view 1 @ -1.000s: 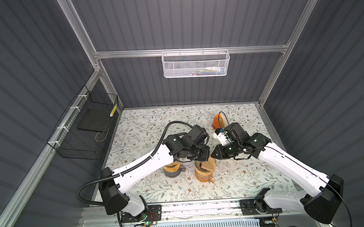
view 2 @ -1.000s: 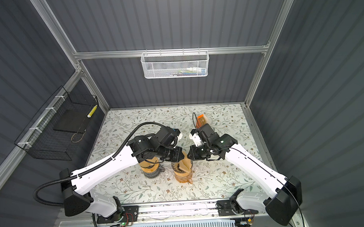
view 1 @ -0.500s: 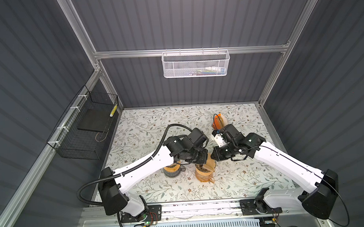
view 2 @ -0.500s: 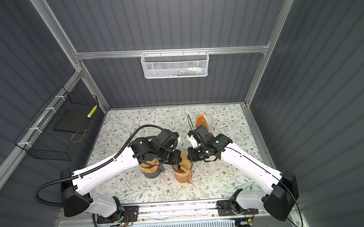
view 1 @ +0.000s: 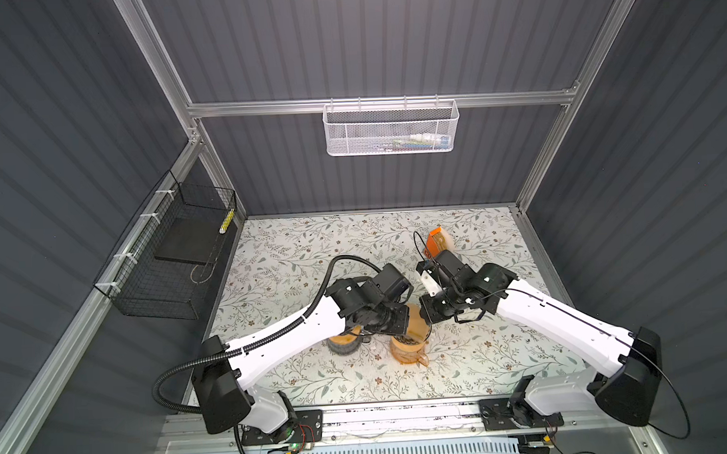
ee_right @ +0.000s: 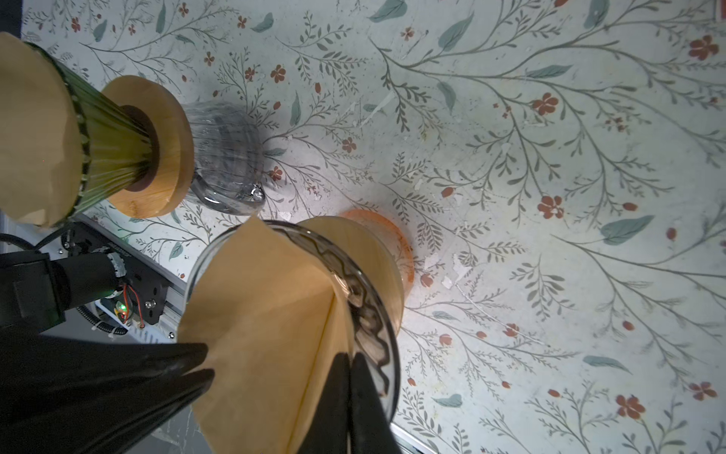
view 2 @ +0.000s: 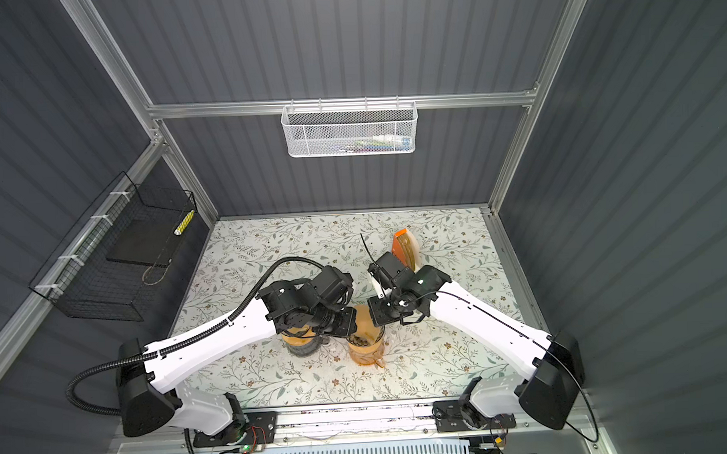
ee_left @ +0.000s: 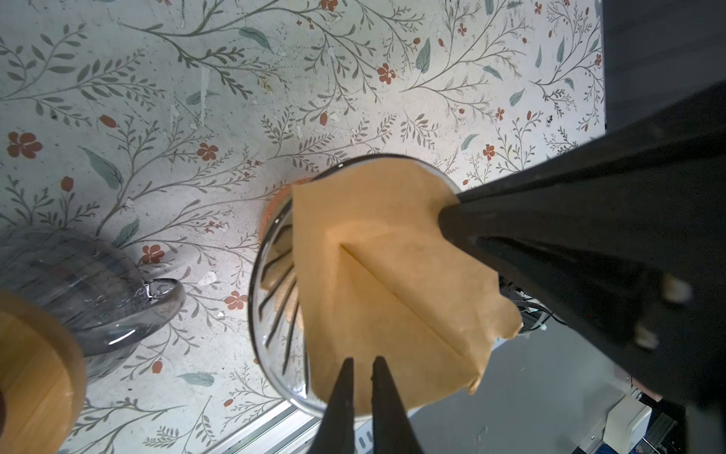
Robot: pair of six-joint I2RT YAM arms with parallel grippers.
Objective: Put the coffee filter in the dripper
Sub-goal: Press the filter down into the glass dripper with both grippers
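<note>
1. The filter [ee_left: 393,275] stands in the mouth of the clear dripper [ee_left: 257,298], with its top edge above the rim. Its tip is hidden, so how deep it sits cannot be told.
2. The left gripper [ee_left: 363,363] pinches one edge of the filter, its jaws almost together.
3. The right gripper [ee_right: 349,363] is closed on the opposite edge, by the seam, just inside the rim.
4. In both top views the wrists cover both grippers' fingertips.
5. Under the dripper a wood collar [ee_right: 379,251] and an orange glass carafe with a handle show.
6. A second dripper [ee_right: 114,149], green and lined with paper [ee_right: 35,129], stands just beside it on a glass carafe. In both top views the left arm hides most of it.
</note>
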